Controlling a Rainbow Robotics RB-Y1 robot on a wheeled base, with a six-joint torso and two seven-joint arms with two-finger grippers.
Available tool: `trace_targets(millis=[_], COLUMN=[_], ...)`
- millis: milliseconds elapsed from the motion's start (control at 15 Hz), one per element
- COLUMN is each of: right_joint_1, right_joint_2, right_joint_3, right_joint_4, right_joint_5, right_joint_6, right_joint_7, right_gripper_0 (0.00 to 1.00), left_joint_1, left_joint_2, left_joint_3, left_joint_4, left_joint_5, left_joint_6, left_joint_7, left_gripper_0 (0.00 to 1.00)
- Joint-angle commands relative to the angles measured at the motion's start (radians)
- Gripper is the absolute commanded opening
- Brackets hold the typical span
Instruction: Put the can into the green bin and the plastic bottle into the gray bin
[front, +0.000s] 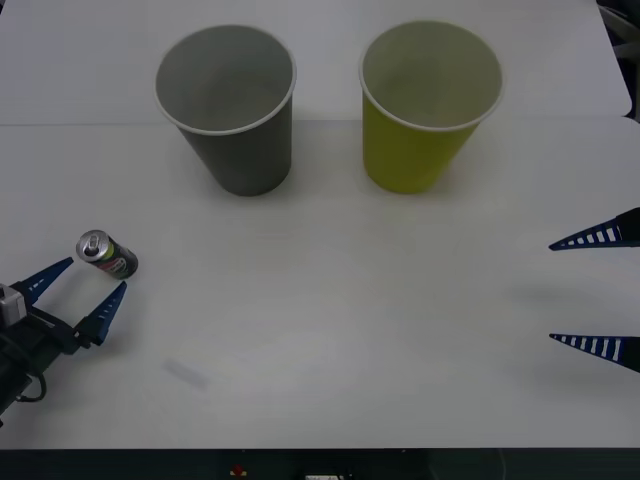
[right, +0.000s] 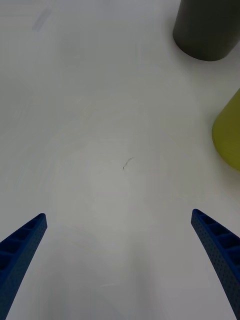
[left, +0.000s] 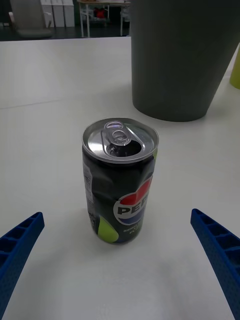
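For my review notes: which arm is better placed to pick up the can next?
Left. The left gripper is open right beside the can, which stands upright between its fingers in the left wrist view. The right gripper waits open, far across the table.

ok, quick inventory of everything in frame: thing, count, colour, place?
can: 1, dark with silver pull-tab top and red-and-blue label, upright on the table's near left, just ahead of the left fingers
gray bin: 1, gray paper cup with white rim, far left of centre, upright
green bin: 1, yellow-green paper cup with white rim, far right of centre, upright, apart from the gray one
table: 1, white
left gripper: 1, blue fingers, open, near left, can not yet between them
right gripper: 1, blue fingers, open, right edge
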Motion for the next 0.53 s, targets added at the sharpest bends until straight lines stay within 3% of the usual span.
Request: trace_targets(millis=[67,533], right_joint_1=[0.000,0.000], right_joint_2=[0.000,0.000], right_joint_3=[0.000,0.000], right_joint_4=[0.000,0.000], right_joint_5=[0.000,0.000], right_joint_6=[0.000,0.000], right_joint_7=[0.000,0.000], right_gripper_0=[1.00,1.00], left_joint_1=[-0.036,-0.102], left_joint_2=[-0.036,-0.075], left_joint_3=[0.001,-0.001], left_joint_4=[0.001,0.007], left_joint_5=[-0.002,-0.002], left_joint_6=[0.051,0.134], left_joint_7=[-0.009,-0.021], left_gripper_0=[1.00,1.00])
